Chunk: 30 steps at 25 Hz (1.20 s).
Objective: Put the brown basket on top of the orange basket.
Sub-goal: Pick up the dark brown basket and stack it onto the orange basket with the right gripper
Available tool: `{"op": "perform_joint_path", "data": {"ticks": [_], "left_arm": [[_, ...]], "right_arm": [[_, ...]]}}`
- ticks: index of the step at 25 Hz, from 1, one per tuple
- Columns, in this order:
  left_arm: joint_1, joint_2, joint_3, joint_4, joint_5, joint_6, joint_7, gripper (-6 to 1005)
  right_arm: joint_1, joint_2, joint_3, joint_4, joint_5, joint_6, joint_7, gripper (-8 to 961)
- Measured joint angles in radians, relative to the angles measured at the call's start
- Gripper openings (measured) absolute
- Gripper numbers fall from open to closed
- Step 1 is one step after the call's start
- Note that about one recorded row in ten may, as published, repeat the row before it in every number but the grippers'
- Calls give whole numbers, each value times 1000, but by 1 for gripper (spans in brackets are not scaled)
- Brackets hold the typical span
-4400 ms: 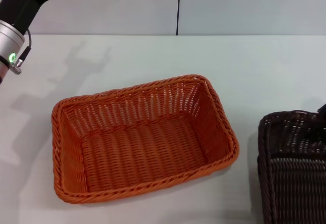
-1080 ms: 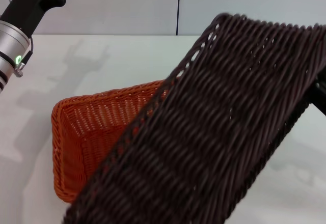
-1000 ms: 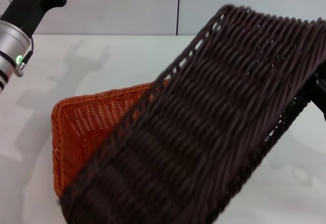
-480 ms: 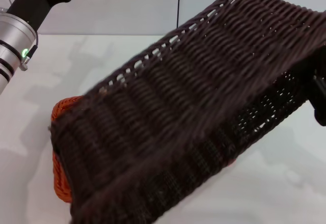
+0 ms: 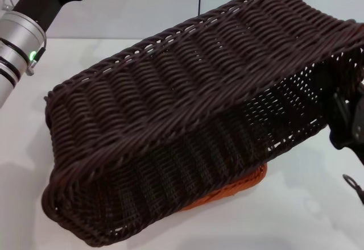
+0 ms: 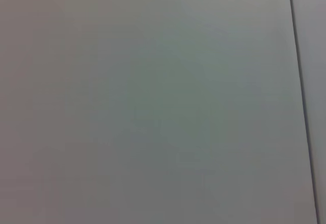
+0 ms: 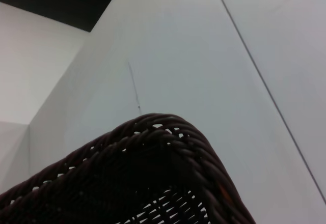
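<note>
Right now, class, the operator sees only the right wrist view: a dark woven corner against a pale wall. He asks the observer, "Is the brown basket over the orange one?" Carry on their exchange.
Observer: Yes. In the head view the brown basket covers nearly all of the orange basket; only a strip of orange rim shows.
Operator: Is it sitting level?
Observer: No, it is tilted: its right end is high and its left end is also well above the table.
Operator: Where are the arms?
Observer: The right arm is at the right end, and the left arm is raised at the far left, apart from both baskets.
</note>
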Motion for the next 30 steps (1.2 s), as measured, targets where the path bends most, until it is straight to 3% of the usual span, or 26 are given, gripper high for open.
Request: {"op": "perform_joint_path", "data": {"ticks": [8, 18, 30], "left_arm": [[-8, 0, -4, 0, 0, -20, 4, 827], [-9, 0, -1, 0, 0, -28, 18, 827], [-23, 0, 15, -9, 0, -29, 19, 827]], "right_arm": [[-26, 6, 7, 104, -4, 8, -63, 159], [-88, 8, 5, 141, -6, 45, -60, 159], [-114, 6, -17, 165, -26, 89, -54, 158]]}}
